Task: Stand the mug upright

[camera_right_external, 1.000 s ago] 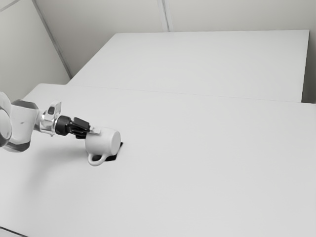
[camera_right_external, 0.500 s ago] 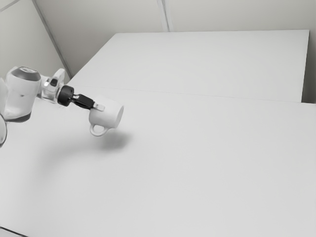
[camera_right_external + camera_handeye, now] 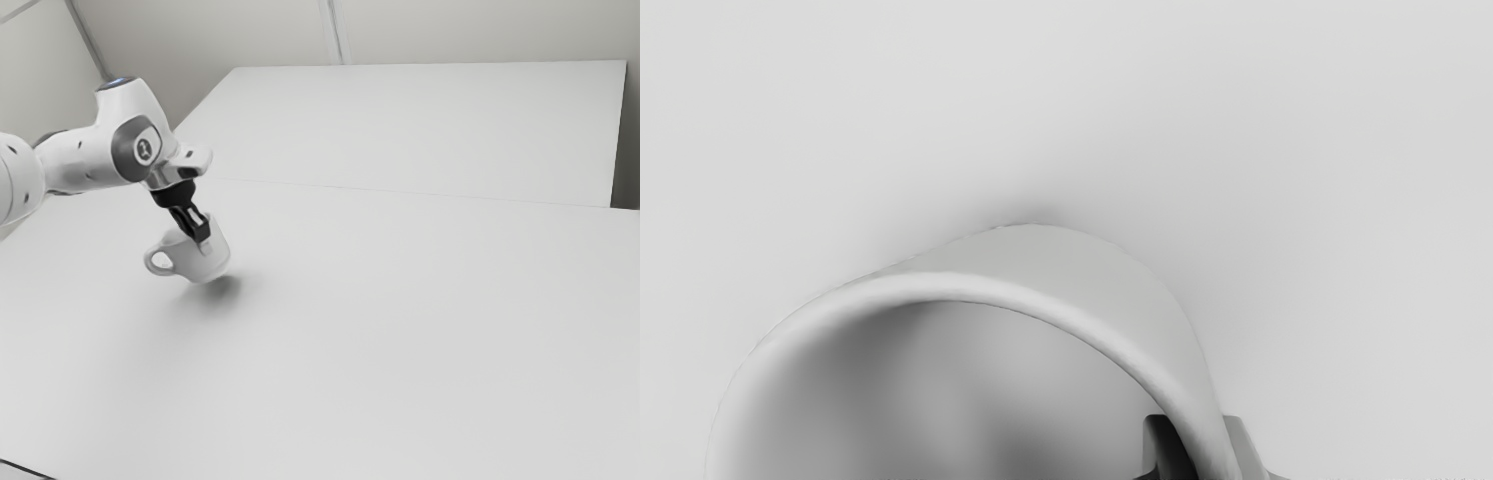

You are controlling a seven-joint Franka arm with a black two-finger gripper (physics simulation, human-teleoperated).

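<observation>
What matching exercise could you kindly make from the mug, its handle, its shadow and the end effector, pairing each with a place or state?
1. Mug
2. Handle
3. Shadow
4. End effector

A. Lying on the table
B. Shut on the mug's wall
C. Tilted, its base off the table
D. Sticking out toward the exterior view's left

1-C; 2-D; 3-A; 4-B

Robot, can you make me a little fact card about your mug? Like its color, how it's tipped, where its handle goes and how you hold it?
thing: mug
color: white
tilt: leaning, not fully upright
opening: mostly upward
handle: toward the exterior view's left
gripper: shut on the mug's wall, one finger inside, one outside
table: pale, with the mug's shadow on it
touching table: can't tell
</observation>
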